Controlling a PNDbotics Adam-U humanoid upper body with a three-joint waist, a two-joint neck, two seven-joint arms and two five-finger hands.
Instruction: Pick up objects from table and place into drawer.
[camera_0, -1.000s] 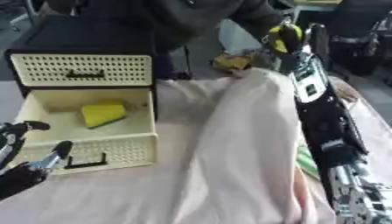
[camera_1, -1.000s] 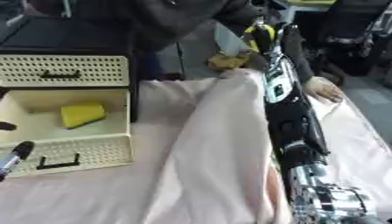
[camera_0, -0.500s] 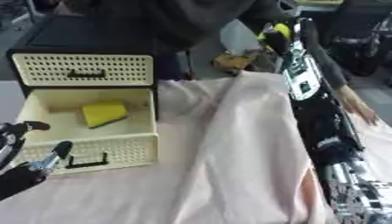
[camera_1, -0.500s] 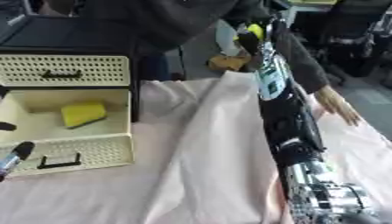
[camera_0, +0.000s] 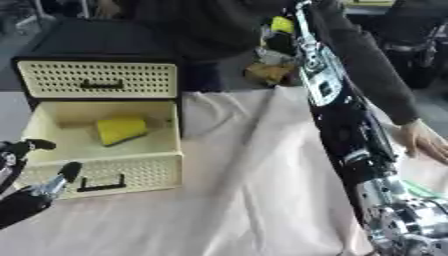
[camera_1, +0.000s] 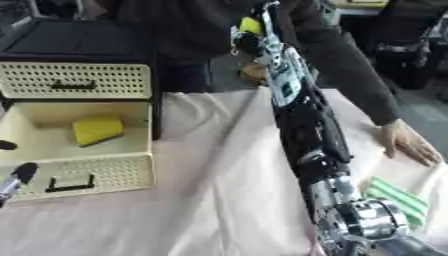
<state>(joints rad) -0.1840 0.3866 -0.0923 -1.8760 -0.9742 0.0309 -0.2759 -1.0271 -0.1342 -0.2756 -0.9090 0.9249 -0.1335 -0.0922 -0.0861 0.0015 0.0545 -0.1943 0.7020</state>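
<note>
Across the whole table lay a pale pink cloth, rumpled into a long ridge that ran from the far edge toward the camera. At the left stood a cream drawer cabinet with perforated fronts and a black top; its upper drawer was closed, and its lower drawer was pulled out toward the robot. Inside that open drawer, near its back wall, rested a yellow sponge-like block (lying slightly askew, touching nothing but the drawer floor).

From the lower right the robot's right arm stretched up and away over the cloth, black with silver joints, to the far edge of the table. The right hand showed there only as a dark shape with a yellow patch, and whether its fingers were open or curled could not be told. Just beyond it sat a small tan object.

At the lower left corner the left hand waited just in front of the drawer, fingers spread and relaxed, holding nothing.

A person's hand lay flat on the cloth at the right edge. Near it, a green striped thing sat on the cloth beside the arm's silver joint.
</note>
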